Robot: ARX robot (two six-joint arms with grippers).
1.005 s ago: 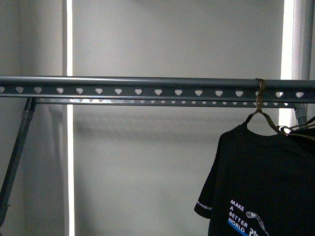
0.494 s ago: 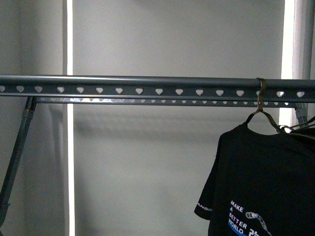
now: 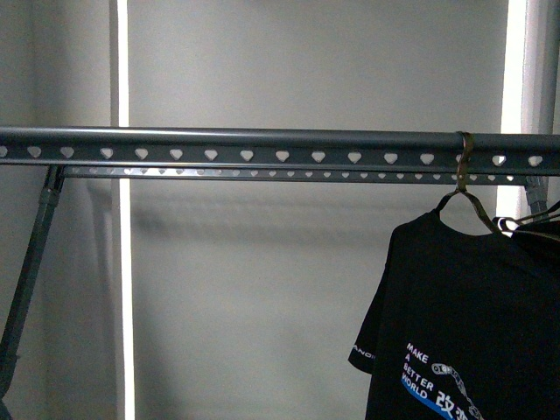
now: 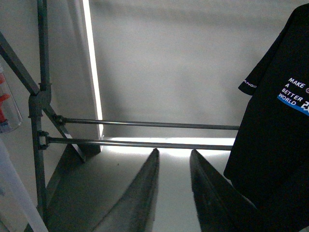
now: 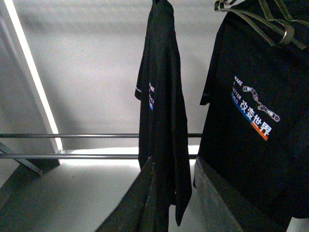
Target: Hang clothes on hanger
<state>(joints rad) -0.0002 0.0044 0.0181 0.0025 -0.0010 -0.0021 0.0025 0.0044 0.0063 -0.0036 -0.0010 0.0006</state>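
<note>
The hanger is a dark-grey rail [image 3: 262,156] with heart-shaped holes, spanning the front view. The black T-shirt [image 3: 472,297] with white "MAKE A BETTER WORLD" print hangs from it at the right by a flat metal hook [image 3: 464,162]. It also shows in the left wrist view [image 4: 275,145], to the side of my open, empty left gripper [image 4: 172,153]. My right gripper [image 5: 174,162] is open and empty. Beyond it hang an edge-on black T-shirt [image 5: 161,96] and a printed one [image 5: 251,145]. I cannot tell whether its fingers touch the cloth. Neither gripper shows in the front view.
A second hanger [image 3: 525,223] with another dark garment sits at the front view's right edge. A slanted grey strut [image 3: 31,262] stands at the left. Two thin lower crossbars [image 4: 145,143] run across both wrist views. A grey wall lies behind.
The rail and T-shirt sit a little higher in the front view, and the shirt has swung slightly. It stays hooked on the rail.
</note>
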